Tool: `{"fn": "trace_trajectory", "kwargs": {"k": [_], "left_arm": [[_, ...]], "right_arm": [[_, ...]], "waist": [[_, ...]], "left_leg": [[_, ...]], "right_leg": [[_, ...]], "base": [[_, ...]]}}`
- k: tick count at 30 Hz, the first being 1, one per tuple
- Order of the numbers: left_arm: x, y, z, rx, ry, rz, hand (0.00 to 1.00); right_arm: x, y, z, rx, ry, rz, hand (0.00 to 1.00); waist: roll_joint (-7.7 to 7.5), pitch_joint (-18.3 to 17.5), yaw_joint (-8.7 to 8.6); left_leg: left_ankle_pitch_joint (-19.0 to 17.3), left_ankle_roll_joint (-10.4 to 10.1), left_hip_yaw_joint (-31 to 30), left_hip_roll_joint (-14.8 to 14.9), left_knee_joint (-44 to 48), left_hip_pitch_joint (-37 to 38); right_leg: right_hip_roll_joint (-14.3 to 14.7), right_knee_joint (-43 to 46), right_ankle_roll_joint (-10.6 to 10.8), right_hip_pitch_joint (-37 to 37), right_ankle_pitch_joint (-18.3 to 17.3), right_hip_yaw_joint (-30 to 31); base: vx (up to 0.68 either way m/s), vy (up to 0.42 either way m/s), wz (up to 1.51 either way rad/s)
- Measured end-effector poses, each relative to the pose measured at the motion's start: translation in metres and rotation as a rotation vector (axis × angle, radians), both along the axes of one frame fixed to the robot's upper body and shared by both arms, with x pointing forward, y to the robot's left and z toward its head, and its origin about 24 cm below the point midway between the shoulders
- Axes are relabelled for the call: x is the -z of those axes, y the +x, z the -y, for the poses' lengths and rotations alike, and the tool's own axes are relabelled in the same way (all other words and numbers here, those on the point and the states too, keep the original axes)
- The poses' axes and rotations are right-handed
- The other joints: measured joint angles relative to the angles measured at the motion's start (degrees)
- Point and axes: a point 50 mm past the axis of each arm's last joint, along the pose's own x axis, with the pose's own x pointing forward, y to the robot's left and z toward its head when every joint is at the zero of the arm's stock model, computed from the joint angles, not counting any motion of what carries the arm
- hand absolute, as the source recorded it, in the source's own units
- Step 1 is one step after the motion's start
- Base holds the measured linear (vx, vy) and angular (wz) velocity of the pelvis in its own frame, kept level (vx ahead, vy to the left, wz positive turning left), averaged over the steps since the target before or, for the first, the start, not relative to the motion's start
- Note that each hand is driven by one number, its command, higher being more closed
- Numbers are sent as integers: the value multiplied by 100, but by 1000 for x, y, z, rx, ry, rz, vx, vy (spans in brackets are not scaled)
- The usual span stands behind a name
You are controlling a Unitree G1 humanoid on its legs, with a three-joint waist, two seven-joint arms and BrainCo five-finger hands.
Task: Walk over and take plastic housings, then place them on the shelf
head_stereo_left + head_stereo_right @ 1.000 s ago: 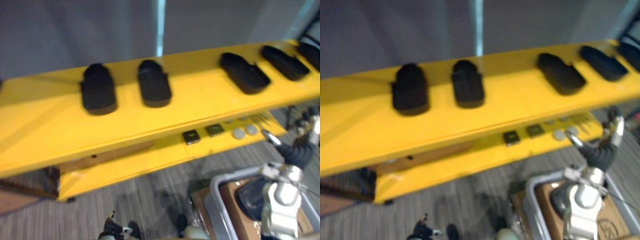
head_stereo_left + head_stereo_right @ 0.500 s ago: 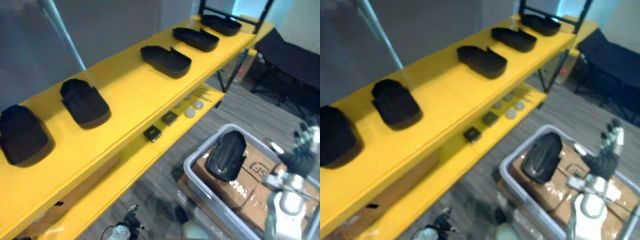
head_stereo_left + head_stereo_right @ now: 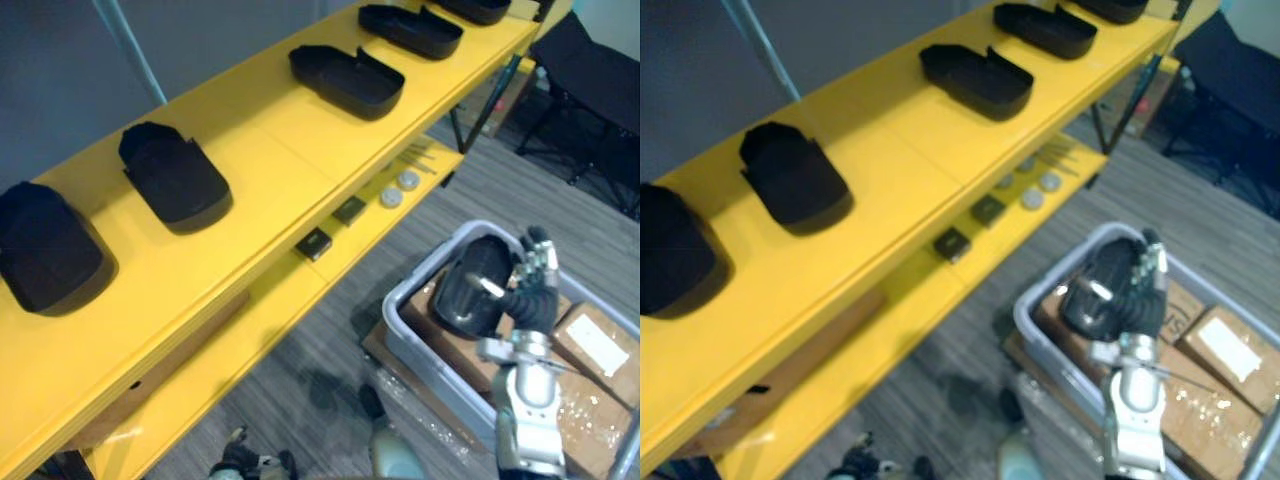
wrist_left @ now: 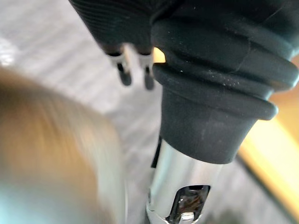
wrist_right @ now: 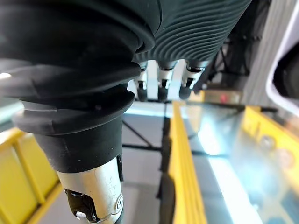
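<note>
Right robot hand (image 3: 530, 285) hangs loose-fingered and empty just beside the black plastic housing (image 3: 466, 292) in the grey bin (image 3: 425, 365), left robot hand (image 4: 210, 93) open and empty. Housing looks light, stiff, slick, so I'd grab its rim. Yellow shelf (image 3: 300, 130) beyond

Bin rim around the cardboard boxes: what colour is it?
Light grey bin rim, clearest in the left eye view.

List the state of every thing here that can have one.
Right hand: open, raised over the bin, nothing gripped.
Left hand: open, empty.
Bin: uncovered, one housing inside, lying on boxes.
Shelf housings: five set in a row on the top board, spaced apart.
</note>
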Motion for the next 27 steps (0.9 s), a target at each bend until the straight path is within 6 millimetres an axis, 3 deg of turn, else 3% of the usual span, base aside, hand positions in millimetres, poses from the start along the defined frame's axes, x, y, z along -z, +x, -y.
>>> {"fn": "trace_trajectory", "kwargs": {"k": [3,4,6,8,9,11,12,13,16,19,21,22,23,25,27], "left_arm": [[-3,9,4,-43,-8,35,0],[-3,12,7,-48,-17,39,0],[-4,15,6,-47,-17,49,0],[-6,19,4,-37,-7,56,0],[-7,21,2,-39,-1,65,0],[-9,27,2,-31,2,80,0],[-10,30,2,-34,-2,81,0],[-9,31,2,-41,-6,77,0],[-8,30,-5,-29,7,52,0],[-9,23,-23,-40,44,40,0],[-10,12,-39,-49,79,15,0],[-10,3,-48,-54,99,-4,0],[-9,-2,-51,-68,103,-16,0],[-4,-17,-45,-113,71,-49,0],[-1,-28,-37,-145,45,-69,0]], "right_arm": [[1,2,-5,-16,7,-8,0],[7,-6,-3,0,16,-37,0],[14,-18,-6,11,42,-68,0],[11,-26,-10,12,66,-50,0],[9,-30,-12,9,72,-40,0],[9,-34,-13,9,78,-42,0],[11,-37,-14,3,89,-50,0],[15,-41,-14,-1,97,-72,0],[21,-45,-12,2,96,-104,0],[20,-30,-19,-47,101,-89,0],[25,-23,-23,-71,108,-104,0],[28,-22,-25,-89,110,-117,0],[28,-20,-27,-103,108,-120,0],[35,-15,-30,-135,97,-154,0],[41,-9,-31,-175,71,-197,0]], "waist": [[135,233,111],[129,304,103],[28,378,130],[-68,469,145],[-132,513,176],[-174,555,300],[-143,584,408],[-117,620,401],[-136,595,408],[-256,519,521],[-410,395,648],[-562,281,691],[-680,205,722],[-634,216,799],[-452,238,883]], "left_leg": [[-295,-1,-254,125,639,-241],[-374,5,-494,69,857,-169],[-439,19,-658,-25,1027,4],[-453,21,-593,-90,1157,128],[-483,57,-332,-126,1207,143],[-468,159,128,-72,1205,103],[-328,429,593,100,939,133],[-206,494,843,180,803,118],[164,519,1229,292,351,127],[392,389,1749,566,124,101],[458,275,2039,765,194,-9],[509,188,2194,837,290,-154],[553,117,2243,909,379,-270],[668,-47,2459,1073,373,-276],[711,-106,2380,1205,385,-270]], "right_leg": [[129,458,8,3,-246,-264],[114,1033,33,3,-604,-504],[64,1708,-8,46,-924,-692],[10,1850,4,141,-915,-683],[-9,1713,72,160,-783,-557],[-41,1267,-5,42,-221,-604],[-101,552,-400,155,327,-1072],[-250,879,-538,142,178,-1937],[-624,1961,-602,400,-700,-2659],[-1091,2121,-604,1031,-829,-3087],[-1293,1952,-474,1273,-696,-3233],[-1349,1578,-143,1410,-399,-3249],[-1281,1138,176,1521,-541,-3306],[-1122,425,372,1633,-697,-3506],[-939,164,367,1580,-718,-3319]], "base": [[-31,15,39],[-3,1,74],[-17,30,71],[-70,75,4],[-157,151,-77],[-228,156,-129],[-270,86,-149],[-256,83,-136],[-177,91,-84],[-145,-110,-109],[-126,-244,-114],[-72,-241,-70],[-89,-373,-90],[-68,-346,-99],[-49,-241,-83]]}}
